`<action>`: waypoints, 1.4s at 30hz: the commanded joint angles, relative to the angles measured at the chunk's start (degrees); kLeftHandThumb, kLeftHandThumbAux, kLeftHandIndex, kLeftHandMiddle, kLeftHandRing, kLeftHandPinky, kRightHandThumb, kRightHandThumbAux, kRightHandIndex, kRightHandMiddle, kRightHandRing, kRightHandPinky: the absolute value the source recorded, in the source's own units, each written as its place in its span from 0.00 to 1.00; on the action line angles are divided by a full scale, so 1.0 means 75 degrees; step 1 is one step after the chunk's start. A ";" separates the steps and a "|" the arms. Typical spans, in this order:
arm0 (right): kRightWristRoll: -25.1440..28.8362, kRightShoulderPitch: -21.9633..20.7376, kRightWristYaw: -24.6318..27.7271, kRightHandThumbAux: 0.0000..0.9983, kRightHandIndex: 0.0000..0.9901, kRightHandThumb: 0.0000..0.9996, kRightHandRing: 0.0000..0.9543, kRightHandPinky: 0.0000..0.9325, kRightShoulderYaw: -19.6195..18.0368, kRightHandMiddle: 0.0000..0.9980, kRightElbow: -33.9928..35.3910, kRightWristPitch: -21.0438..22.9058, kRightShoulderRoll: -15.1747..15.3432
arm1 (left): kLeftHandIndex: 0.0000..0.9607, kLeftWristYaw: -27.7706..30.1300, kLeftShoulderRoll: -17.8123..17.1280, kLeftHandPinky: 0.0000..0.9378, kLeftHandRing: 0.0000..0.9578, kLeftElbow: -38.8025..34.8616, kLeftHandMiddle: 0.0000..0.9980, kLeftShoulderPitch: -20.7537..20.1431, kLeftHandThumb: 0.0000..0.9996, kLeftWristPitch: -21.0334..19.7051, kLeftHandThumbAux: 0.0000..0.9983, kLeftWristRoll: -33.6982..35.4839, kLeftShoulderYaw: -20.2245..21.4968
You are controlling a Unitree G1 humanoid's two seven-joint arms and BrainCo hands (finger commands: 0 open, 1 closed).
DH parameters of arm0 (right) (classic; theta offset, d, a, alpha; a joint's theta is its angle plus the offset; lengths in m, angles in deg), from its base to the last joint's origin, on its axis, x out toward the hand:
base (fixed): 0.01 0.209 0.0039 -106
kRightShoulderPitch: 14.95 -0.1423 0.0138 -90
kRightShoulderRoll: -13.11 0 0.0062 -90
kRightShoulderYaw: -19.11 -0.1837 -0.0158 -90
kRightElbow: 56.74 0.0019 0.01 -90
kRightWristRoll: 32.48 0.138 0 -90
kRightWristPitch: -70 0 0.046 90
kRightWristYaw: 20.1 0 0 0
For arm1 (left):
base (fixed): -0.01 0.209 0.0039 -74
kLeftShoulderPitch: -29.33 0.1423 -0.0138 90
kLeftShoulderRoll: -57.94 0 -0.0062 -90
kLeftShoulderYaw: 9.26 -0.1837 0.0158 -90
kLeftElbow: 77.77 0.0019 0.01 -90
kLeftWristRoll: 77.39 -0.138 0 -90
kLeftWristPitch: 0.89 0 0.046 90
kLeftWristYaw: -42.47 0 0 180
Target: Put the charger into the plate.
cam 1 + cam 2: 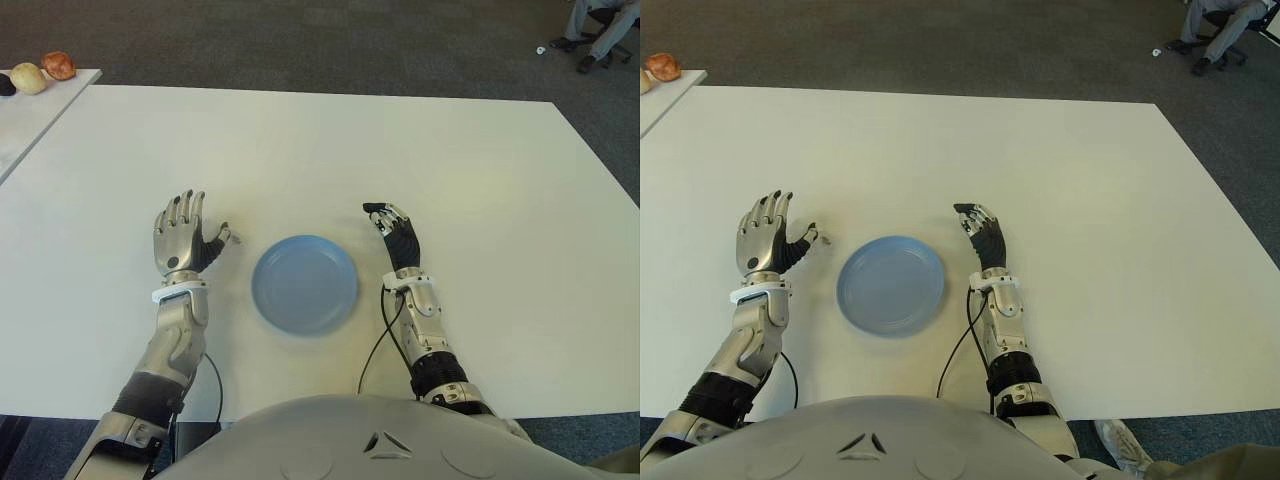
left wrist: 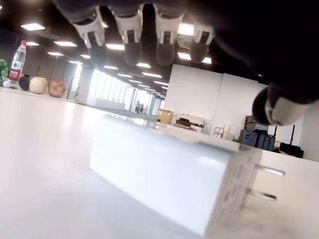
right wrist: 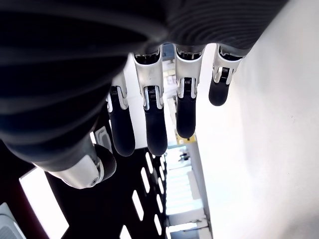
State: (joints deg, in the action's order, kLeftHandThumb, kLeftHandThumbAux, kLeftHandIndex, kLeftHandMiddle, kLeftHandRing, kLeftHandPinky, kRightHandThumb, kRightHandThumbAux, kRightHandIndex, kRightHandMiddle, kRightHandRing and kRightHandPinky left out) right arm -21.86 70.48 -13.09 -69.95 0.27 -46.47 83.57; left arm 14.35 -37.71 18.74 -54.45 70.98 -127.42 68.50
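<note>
A white plug-in charger (image 2: 169,179) lies flat on the white table (image 1: 400,150), its two prongs pointing sideways. My left hand (image 1: 180,235) hovers directly over it with fingers (image 2: 130,31) spread and not touching it. From the eye views the charger is hidden under that hand. A round blue plate (image 1: 304,284) sits with nothing in it between my two hands, just right of the left hand. My right hand (image 1: 397,238) shows beside the plate's right edge, fingers (image 3: 149,119) relaxed and holding nothing.
A second white table (image 1: 30,110) stands at the far left with round fruits (image 1: 58,65) on it. A person's legs (image 1: 600,30) show at the far right on the carpet. A black cable (image 1: 378,345) hangs along my right forearm.
</note>
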 commanded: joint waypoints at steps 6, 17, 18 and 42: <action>0.0039 0.0527 -0.0080 0.64 0.37 0.00 0.25 0.13 -0.0074 0.35 -0.0603 0.0382 -0.0458 | 0.00 0.0163 -0.0048 0.00 0.00 -0.0151 0.00 0.0026 0.11 -0.0045 0.38 0.0001 0.0088; 0.0039 0.0534 -0.0079 0.63 0.38 0.00 0.24 0.13 -0.0060 0.35 -0.0571 0.0437 -0.0454 | 0.00 0.0256 -0.0059 0.00 0.00 -0.0556 0.00 0.0120 0.11 -0.0120 0.38 -0.0101 0.0097; 0.0039 0.0534 -0.0080 0.63 0.38 0.00 0.24 0.13 -0.0060 0.35 -0.0569 0.0440 -0.0455 | 0.00 0.0279 -0.0055 0.00 0.00 -0.0613 0.00 0.0146 0.11 -0.0131 0.38 -0.0110 0.0088; 0.0039 0.0523 -0.0145 0.65 0.37 0.00 0.26 0.15 -0.0057 0.35 -0.0555 0.0438 -0.0502 | 0.00 0.0944 0.0024 0.00 0.00 -0.1201 0.00 0.0459 0.11 -0.0353 0.37 -0.0282 -0.0142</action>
State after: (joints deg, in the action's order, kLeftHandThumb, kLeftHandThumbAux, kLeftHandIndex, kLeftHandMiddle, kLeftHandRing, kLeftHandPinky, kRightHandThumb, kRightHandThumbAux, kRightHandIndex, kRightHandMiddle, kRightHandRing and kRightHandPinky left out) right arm -21.87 70.44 -13.37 -69.93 0.26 -46.48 83.55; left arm 19.81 -37.63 10.05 -52.07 68.50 -129.01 68.19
